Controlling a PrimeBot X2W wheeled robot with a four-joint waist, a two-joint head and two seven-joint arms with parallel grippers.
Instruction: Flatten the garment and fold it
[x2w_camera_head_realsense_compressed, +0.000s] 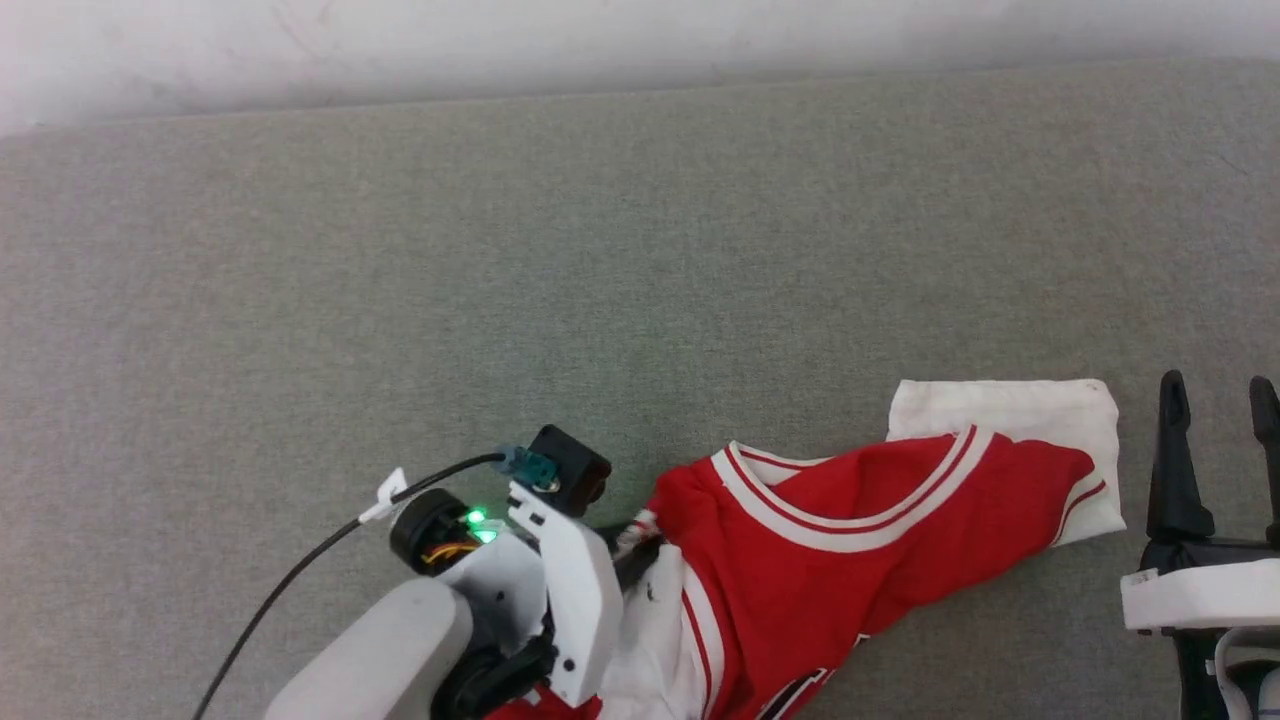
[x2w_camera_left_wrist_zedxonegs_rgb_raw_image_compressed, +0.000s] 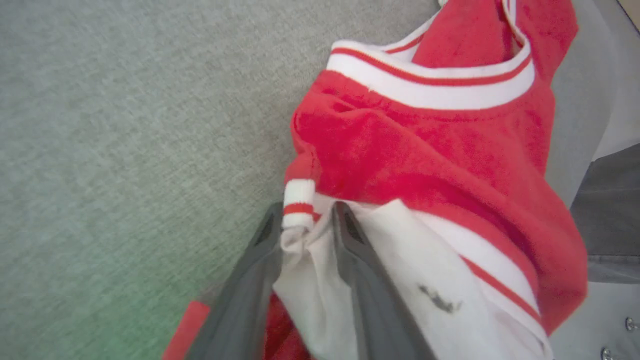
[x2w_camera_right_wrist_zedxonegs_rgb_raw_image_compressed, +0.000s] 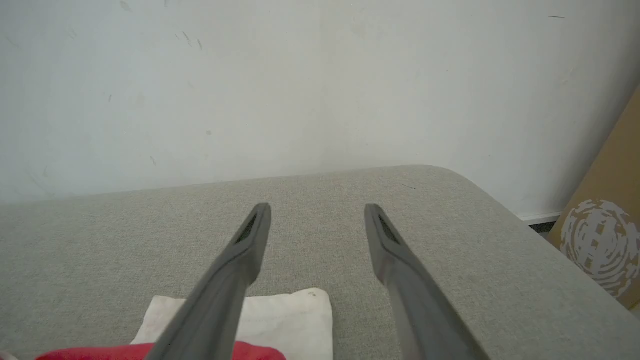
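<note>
The garment (x2w_camera_head_realsense_compressed: 850, 520), a red jersey with white sleeves and red-white striped trim, lies crumpled at the lower middle of the grey cushion. One white sleeve (x2w_camera_head_realsense_compressed: 1010, 410) lies flat at its far right end. My left gripper (x2w_camera_left_wrist_zedxonegs_rgb_raw_image_compressed: 307, 220) is closing on the garment's other sleeve, with the striped cuff (x2w_camera_left_wrist_zedxonegs_rgb_raw_image_compressed: 298, 202) and white cloth between its fingers; in the head view the left wrist (x2w_camera_head_realsense_compressed: 540, 560) covers that spot. My right gripper (x2w_camera_head_realsense_compressed: 1215, 395) stands open just right of the flat sleeve, nothing between its fingers (x2w_camera_right_wrist_zedxonegs_rgb_raw_image_compressed: 252, 235).
The grey cushion (x2w_camera_head_realsense_compressed: 500, 280) stretches wide behind and left of the garment, ending at a white wall (x2w_camera_head_realsense_compressed: 600, 40). Its rounded right corner (x2w_camera_right_wrist_zedxonegs_rgb_raw_image_compressed: 450, 175) drops off near a cardboard box (x2w_camera_right_wrist_zedxonegs_rgb_raw_image_compressed: 605, 245). A black cable (x2w_camera_head_realsense_compressed: 300, 570) trails from the left wrist.
</note>
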